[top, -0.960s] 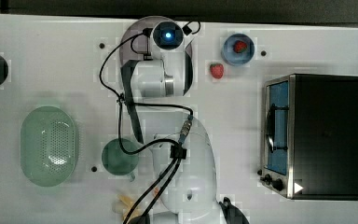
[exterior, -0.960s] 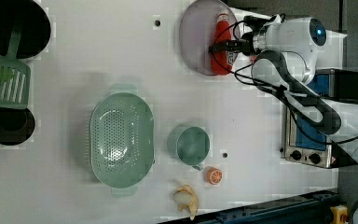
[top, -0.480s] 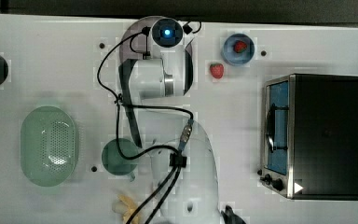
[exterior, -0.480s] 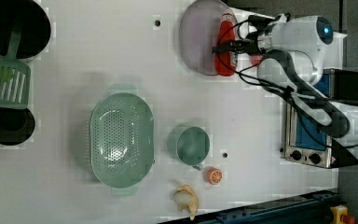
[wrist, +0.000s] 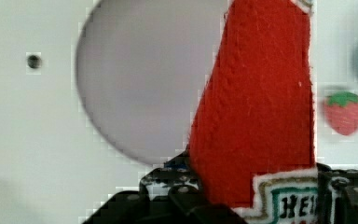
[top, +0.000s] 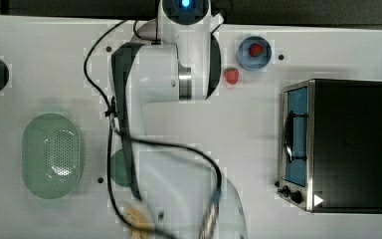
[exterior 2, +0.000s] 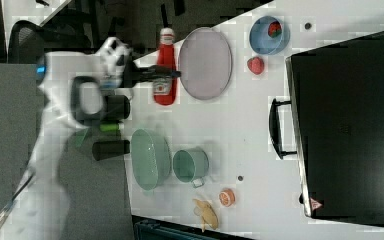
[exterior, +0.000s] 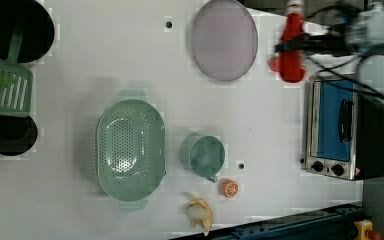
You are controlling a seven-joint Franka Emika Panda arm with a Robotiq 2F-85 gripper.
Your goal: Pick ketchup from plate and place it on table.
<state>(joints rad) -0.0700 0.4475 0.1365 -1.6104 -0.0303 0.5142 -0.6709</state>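
Gripping the ketchup around its middle, the gripper has its jaws closed partway on the red bottle, which hangs above the table rather than resting on anything. In the left view the ketchup lies lengthwise, white cap toward twelve o'clock, and sits at about three o'clock of the plate, clear of its rim. In the right view the bottle appears at nine o'clock of the plate, just beside its edge, with dark gripper fingers crossing the label.

The wrist view shows the red body of the ketchup rising out of the black gripper, its white-edged label at the grip, with the bare plate beneath and a strawberry on the white surface beyond.

In the top view the white arm covers the plate area; a blue bowl holding one strawberry sits at its three o'clock, a second strawberry just beside the bowl. A toaster oven stands at four o'clock, and a green colander at eight o'clock.
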